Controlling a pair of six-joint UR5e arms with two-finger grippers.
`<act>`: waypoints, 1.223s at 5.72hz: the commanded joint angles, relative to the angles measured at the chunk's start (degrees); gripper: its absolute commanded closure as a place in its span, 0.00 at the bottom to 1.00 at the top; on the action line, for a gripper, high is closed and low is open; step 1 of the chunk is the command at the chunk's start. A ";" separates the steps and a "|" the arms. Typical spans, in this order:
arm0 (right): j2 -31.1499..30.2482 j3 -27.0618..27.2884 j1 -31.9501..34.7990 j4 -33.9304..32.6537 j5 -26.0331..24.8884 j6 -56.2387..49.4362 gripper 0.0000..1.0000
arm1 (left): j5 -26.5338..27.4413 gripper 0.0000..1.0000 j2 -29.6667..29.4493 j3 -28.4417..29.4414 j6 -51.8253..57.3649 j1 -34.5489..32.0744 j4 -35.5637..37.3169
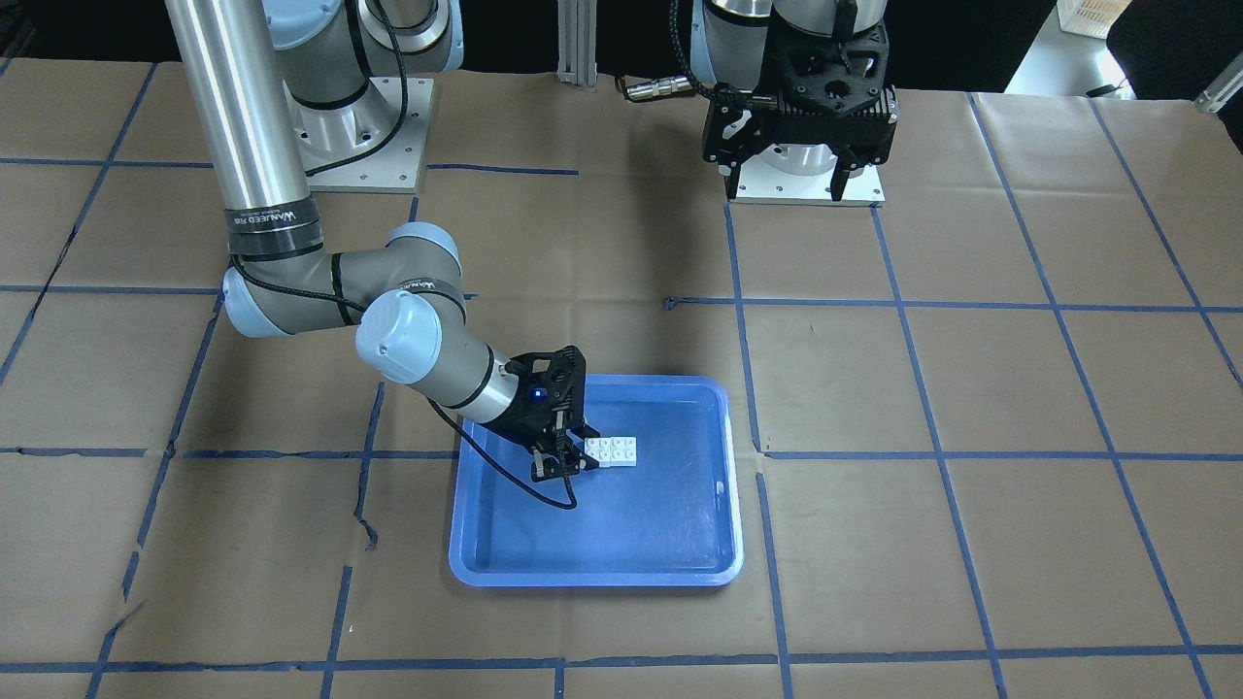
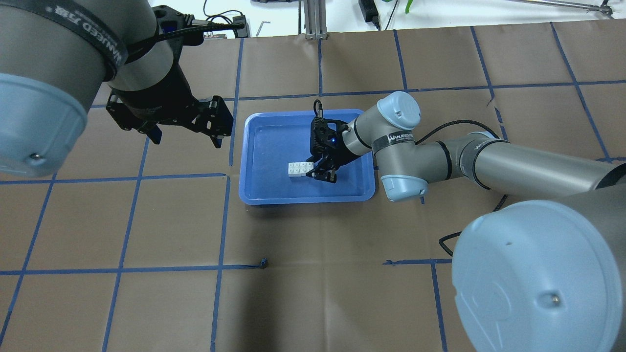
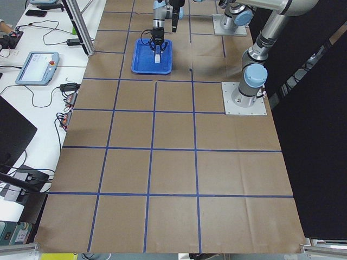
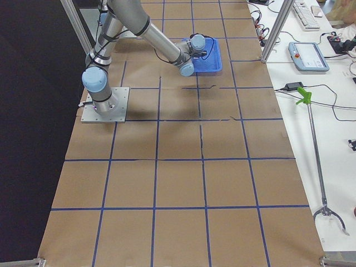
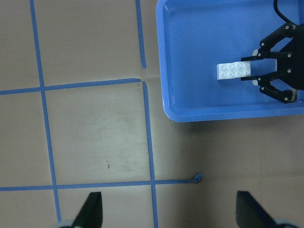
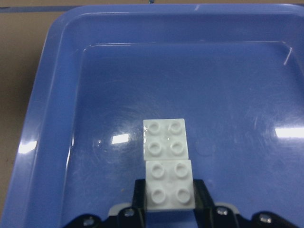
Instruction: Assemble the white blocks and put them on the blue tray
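Right gripper [image 2: 313, 170]: reaches low into the blue tray [image 1: 621, 534], wrist tilted down, approach from the robot's right. Its fingers [image 6: 139, 194] stand on either side of the white blocks [image 6: 167, 161]. In the right wrist view the black pads lie flush against the two flanks of the nearer brick, with no gap visible. Recorded as closed on that brick.

White blocks: two square four-stud bricks, end to end and touching, making one short row, studs up. The nearer (gripped) brick sits a shade off line with the farther one. The row appears to lie on the tray floor, but I cannot tell whether the gripped end is lifted slightly. Position is about mid-floor, a little toward the rim on the robot's side and apart from every wall.

Blue tray: flat on the table [image 1: 971, 388], long sides parallel to the table's long edges. It sits between the two arm bases along the table's length, well apart from both end edges and in the half nearer the operators' long edge. Floor shows faint scuffs and light glare.

Left gripper [image 1: 789, 184]: hangs above the table in front of its own base, toward the robot-side long edge, pointing down. Fingers are spread wide with nothing between them. Its wrist camera looks down on the tray's corner and the right gripper.

Table: brown paper cover with a blue tape grid.
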 commanded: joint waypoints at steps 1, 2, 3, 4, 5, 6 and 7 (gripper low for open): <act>-0.05 0.18 0.07 0.05 0.09 0.08 0.81 | 0.01 0.01 0.02 -0.01 0.00 0.16 -0.38; -0.05 0.18 0.16 0.05 0.09 0.52 0.81 | 0.01 0.01 0.02 -0.10 0.00 0.25 -0.30; -0.05 0.09 0.16 0.05 0.09 1.92 0.81 | 1.05 0.01 0.19 -0.19 0.00 0.69 -1.08; 0.03 0.00 0.16 -0.12 0.00 1.84 0.81 | 1.41 0.01 0.11 -0.28 0.00 0.52 -1.70; 0.03 0.00 0.16 -0.47 0.09 1.84 0.81 | 1.42 0.01 0.02 -0.36 0.00 0.95 -2.14; 0.03 0.00 0.16 -0.48 0.00 1.84 0.80 | 1.50 0.01 0.19 -0.37 0.00 0.52 -2.58; 0.03 0.00 0.16 -0.48 0.09 1.93 0.70 | 1.42 0.01 0.63 -0.37 0.00 0.52 -2.67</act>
